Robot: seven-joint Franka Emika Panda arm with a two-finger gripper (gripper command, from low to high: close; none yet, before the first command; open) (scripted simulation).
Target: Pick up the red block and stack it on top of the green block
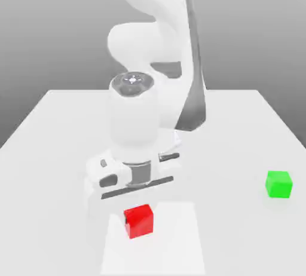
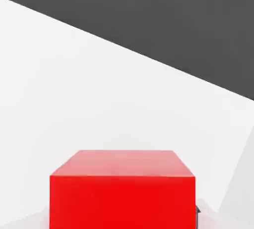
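Red block [image 1: 138, 220] held in the gripper above white table [image 1: 251, 131], a cube, no long axis, slightly skewed. Green block [image 1: 279, 184] well apart, toward the exterior view's right.

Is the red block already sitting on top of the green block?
No, the red block is held in the gripper above the table, well apart from the green block toward the exterior view's right.

red block [image 1: 138, 220]: smooth, flat matt red, plastic-like, evenly coloured faces
green block [image 1: 279, 184]: smooth, matt green, same plain finish
tabletop [image 1: 239, 137]: smooth, matt white, no grain
arm [image 1: 149, 48]: smooth white shell with soft sheen, dark grey inset panels
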